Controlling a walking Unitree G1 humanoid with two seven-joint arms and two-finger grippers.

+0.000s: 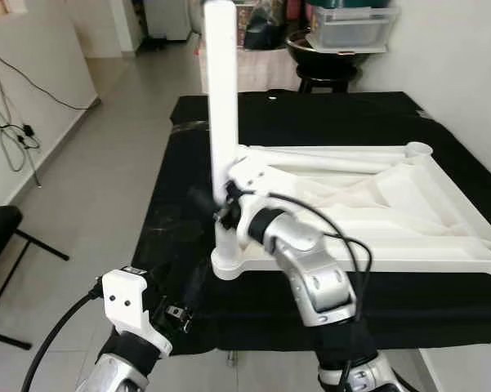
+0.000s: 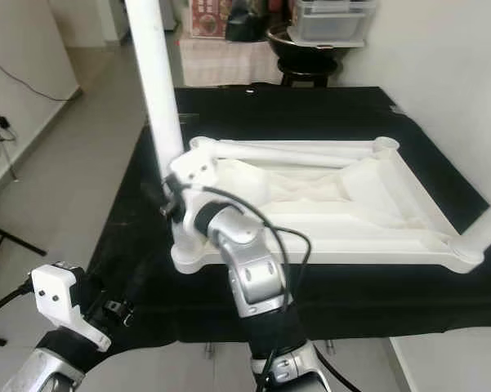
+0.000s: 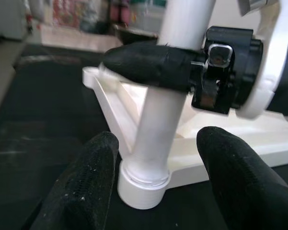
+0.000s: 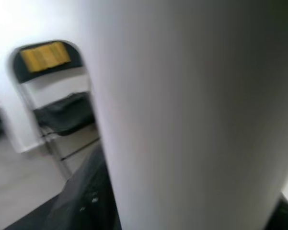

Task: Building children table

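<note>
The white plastic table top [image 1: 376,204] lies upside down on the bench [image 1: 310,122], which is covered with a black cloth. Its ribbed underside faces up. A round socket sits at each visible corner.

One white leg [image 1: 222,106] stands upright in the near-left corner socket [image 1: 229,263] of the table top. The foot of the leg sits inside the socket collar. In the right eye view, a second white leg [image 2: 488,224] shows at the near-right corner, reaching to the edge of the picture.

The right gripper [image 1: 223,206] is on the upright leg, above the socket. Its fingers [image 3: 148,64] are closed around the leg; one black finger wraps across the front of the tube in the left wrist view. In the right wrist view the leg is pressed close to the camera, with a folding chair [image 4: 57,96] behind it against a white wall.

The left gripper [image 3: 155,182] is raised above the near-left edge of the bench, short of the leg. Its two black fingers are spread wide, one on each side of the leg base in the left wrist view, and hold nothing. They do not touch the leg.

A black stool [image 1: 327,69] and a clear storage box [image 1: 351,24] stand beyond the far end of the bench.
</note>
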